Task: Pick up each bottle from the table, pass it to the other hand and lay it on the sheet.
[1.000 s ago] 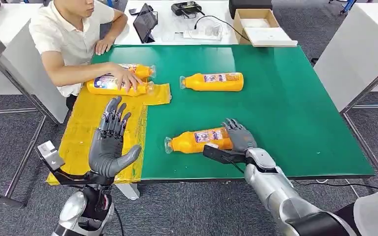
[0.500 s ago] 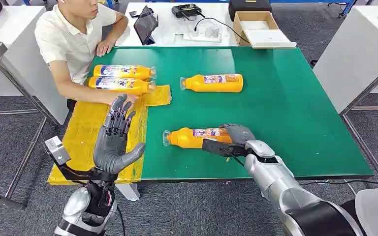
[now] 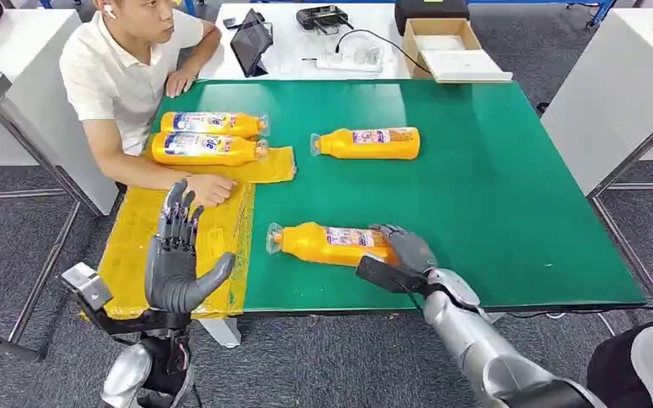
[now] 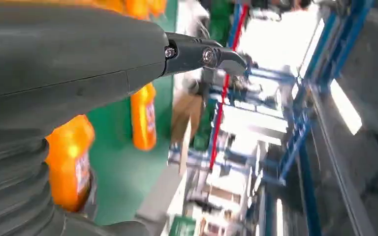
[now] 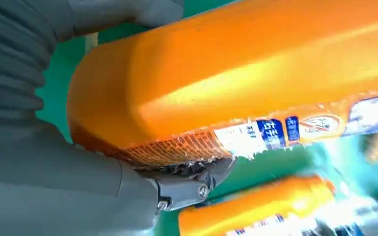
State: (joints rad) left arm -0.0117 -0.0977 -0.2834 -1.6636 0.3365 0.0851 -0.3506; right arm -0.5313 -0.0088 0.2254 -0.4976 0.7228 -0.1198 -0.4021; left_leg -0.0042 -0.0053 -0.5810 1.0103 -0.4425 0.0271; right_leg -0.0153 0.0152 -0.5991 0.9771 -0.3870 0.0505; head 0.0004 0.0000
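My right hand grips the base end of an orange bottle lying level near the green table's front edge, cap pointing left. In the right wrist view the fingers wrap around the bottle. My left hand is open, fingers spread and upright, over the front of the yellow sheet. Two orange bottles lie side by side at the sheet's far end. A further bottle lies on the green mat.
A person sits at the table's left far corner, one hand resting on the sheet close beyond my left hand. A cardboard box, a tablet and cables lie on the white table behind.
My right hand stayed closed on the bottle and moved it slightly left. The person's hand left the two bottles and drew back onto the sheet. My left hand sank slightly.
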